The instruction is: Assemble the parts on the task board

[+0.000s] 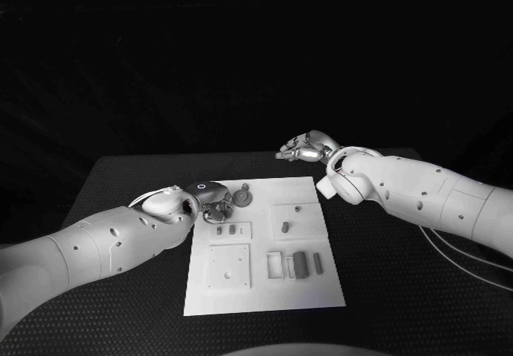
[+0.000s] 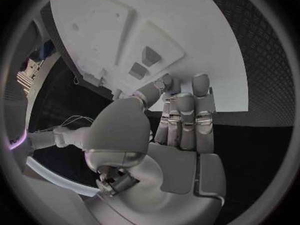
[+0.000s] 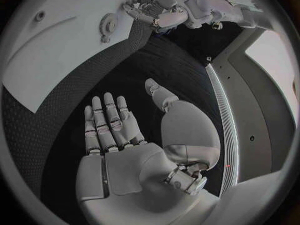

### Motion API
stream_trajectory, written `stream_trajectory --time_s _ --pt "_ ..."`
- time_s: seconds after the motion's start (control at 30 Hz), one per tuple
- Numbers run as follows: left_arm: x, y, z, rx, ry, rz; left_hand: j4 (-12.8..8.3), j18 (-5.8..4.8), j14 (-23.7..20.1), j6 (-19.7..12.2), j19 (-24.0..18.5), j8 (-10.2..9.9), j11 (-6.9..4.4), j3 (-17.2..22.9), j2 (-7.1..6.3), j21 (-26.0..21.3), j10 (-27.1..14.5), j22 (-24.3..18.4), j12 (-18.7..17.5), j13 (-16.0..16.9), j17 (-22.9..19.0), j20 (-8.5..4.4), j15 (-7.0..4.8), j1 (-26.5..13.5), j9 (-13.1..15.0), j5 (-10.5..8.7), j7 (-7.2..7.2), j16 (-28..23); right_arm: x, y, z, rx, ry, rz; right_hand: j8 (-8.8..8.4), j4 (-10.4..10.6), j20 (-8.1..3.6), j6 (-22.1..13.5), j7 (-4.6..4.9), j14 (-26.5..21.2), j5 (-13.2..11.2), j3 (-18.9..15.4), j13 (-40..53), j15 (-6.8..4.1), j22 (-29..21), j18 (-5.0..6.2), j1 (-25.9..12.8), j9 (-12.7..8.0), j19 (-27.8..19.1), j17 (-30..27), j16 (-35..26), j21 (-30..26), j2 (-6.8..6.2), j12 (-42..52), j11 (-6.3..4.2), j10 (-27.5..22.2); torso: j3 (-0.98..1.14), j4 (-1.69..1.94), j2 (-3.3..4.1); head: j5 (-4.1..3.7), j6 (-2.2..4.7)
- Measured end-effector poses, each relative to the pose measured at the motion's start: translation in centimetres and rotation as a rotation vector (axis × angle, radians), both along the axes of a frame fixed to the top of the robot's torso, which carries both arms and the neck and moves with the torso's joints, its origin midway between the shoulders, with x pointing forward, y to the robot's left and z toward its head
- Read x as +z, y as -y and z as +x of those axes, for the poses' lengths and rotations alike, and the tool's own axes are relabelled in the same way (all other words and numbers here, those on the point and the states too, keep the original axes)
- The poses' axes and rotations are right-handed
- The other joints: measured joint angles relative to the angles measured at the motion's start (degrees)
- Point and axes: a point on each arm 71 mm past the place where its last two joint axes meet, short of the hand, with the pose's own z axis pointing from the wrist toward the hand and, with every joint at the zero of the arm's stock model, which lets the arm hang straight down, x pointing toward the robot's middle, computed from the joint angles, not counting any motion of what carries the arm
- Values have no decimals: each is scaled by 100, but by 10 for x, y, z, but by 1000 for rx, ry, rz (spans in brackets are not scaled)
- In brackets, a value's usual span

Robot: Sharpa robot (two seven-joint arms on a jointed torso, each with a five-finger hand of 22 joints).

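Observation:
The white task board (image 1: pixel 267 297) lies in the middle of the black table. Grey parts sit on it: a round gear-like piece (image 1: pixel 245 197) near the far edge, two small blocks (image 1: pixel 227 231) left of centre, and several upright rectangular pieces (image 1: pixel 299 263) lower right. My left hand (image 1: pixel 208 199) hovers at the board's far left corner, holding nothing. In the left wrist view its fingers (image 2: pixel 184 115) stretch out over the board (image 2: pixel 206 60), just short of the two small blocks (image 2: pixel 142 62). My right hand (image 1: pixel 308 147) is beyond the board's far right corner, flat and empty (image 3: pixel 112 130) above the mat.
The right wrist view shows the board (image 3: pixel 50 60), the gear-like piece (image 3: pixel 109 22) and my left hand (image 3: pixel 156 12) across it. A square plate with holes (image 1: pixel 229 265) sits on the board's near left. Cables (image 1: pixel 459 256) run along the table's right side.

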Motion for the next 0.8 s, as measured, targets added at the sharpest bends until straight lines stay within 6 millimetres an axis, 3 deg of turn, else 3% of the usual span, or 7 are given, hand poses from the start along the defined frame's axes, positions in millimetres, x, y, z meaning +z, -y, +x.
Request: stream_trajectory --time_s 0.23,0.4,0.7,0.8 --pt "0 -1 0 2 -1 -2 0 0 0 -10 -2 -17 2 0 1 0 -3 0 0 0 5 -2 0 -1 1 0 10 0 0 0 0 0 -1 0 0 0 0 -15 15 0 0 0 0 0 3 0 0 0 0 0 0 -22 0 0 0 0 2 1 -1 1 -3" --pt "-3 -3 0 9 -9 -3 10 -11 -64 -162 -76 -122 36 40 -5 -28 -159 -1 -28 -34 -19 7 64 -43 -31 1 160 -21 0 0 0 0 -1 0 0 2 0 -15 15 0 0 -3 1 0 5 0 0 0 0 0 0 -23 0 0 0 0 3 1 -3 -4 -3" --pt "-5 -6 1 26 -20 -8 13 -12 -113 -564 -129 -310 -34 -21 -212 -54 -375 -1 1 -58 -29 65 154 -115 -102 1 318 -22 0 1 0 0 -2 -1 0 16 0 -15 15 0 0 -16 1 -1 4 0 0 -5 0 -1 0 -23 0 0 0 0 6 1 -3 -10 -13" --pt "-4 -6 1 30 -20 -11 8 -7 -138 -665 -114 -351 8 -57 -228 -54 -473 -2 7 -78 -31 112 189 -132 -115 1 379 -22 0 1 0 1 -3 -1 0 16 0 -14 14 0 0 -16 1 -1 9 0 0 -5 0 -1 0 -22 0 0 0 0 6 1 -3 -11 -13"
